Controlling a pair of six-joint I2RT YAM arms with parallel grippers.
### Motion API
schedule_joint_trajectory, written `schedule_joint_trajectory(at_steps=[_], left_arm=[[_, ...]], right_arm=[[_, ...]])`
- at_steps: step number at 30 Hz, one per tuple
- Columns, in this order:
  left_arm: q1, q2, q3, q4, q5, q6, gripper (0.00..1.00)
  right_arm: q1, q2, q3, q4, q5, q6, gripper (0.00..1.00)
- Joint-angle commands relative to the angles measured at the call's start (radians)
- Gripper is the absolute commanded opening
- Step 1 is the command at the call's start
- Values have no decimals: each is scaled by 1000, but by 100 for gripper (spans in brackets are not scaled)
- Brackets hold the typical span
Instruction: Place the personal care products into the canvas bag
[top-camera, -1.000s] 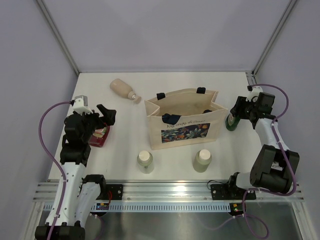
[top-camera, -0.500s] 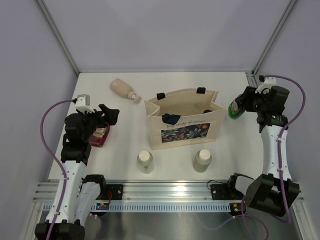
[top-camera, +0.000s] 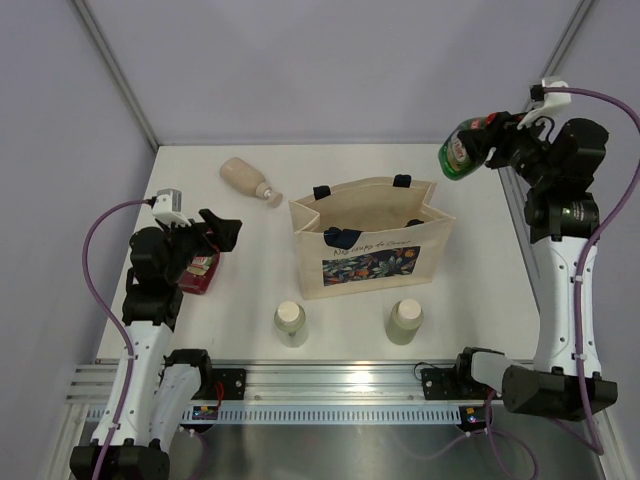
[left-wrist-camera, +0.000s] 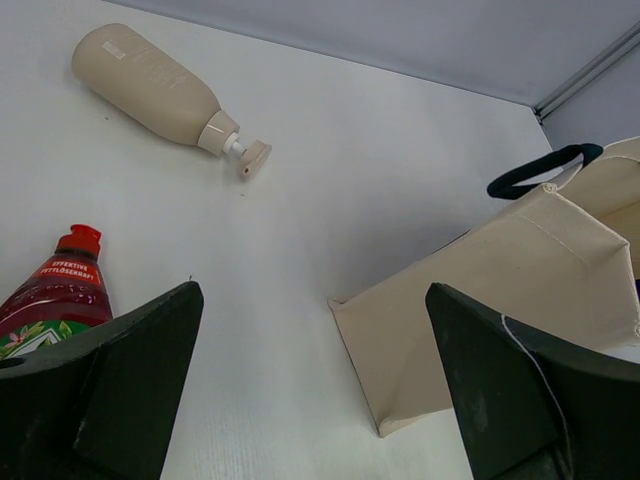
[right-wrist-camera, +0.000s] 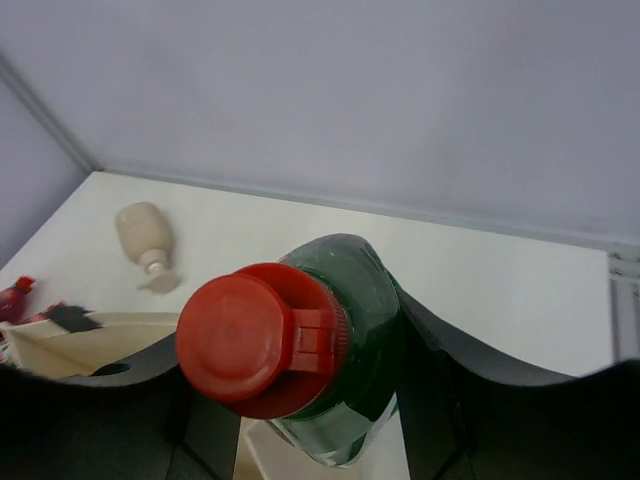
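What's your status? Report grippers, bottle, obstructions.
Right gripper shut on green squeeze bottle with red cap, high beside cream canvas tote bag. Left gripper open, well above red squeeze bottle. Bag mouth open, nothing blocking.

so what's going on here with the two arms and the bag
The robot is packing bottles into the canvas bag. The right fingers grip a green bottle with a red cap, held high in the air off the bag's right rear corner. The left fingers are wide open well above a red bottle on the table. A beige pump bottle lies on its side to the left of the bag, and two pale bottles stand in front of it.
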Motion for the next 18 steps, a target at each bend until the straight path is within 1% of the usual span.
schedule_joint_trajectory(at_steps=[1, 3, 4, 11, 15, 18], left_arm=[[-1, -4, 2, 36, 35, -10, 99], [-1, -10, -1, 31, 35, -10, 99], [-1, -16, -3, 29, 33, -10, 99], [-1, -31, -9, 22, 30, -10, 99], [-1, -28, -9, 26, 43, -15, 99], [-1, -27, -9, 25, 53, -13, 99]], right_arm=[[137, 4, 93, 97, -69, 30, 0], [183, 22, 107, 96, -82, 45, 0], [232, 28, 116, 93, -83, 59, 0], [366, 50, 74, 36, -103, 30, 0], [407, 62, 28, -1, -106, -22, 0], [413, 82, -8, -28, -103, -70, 0]])
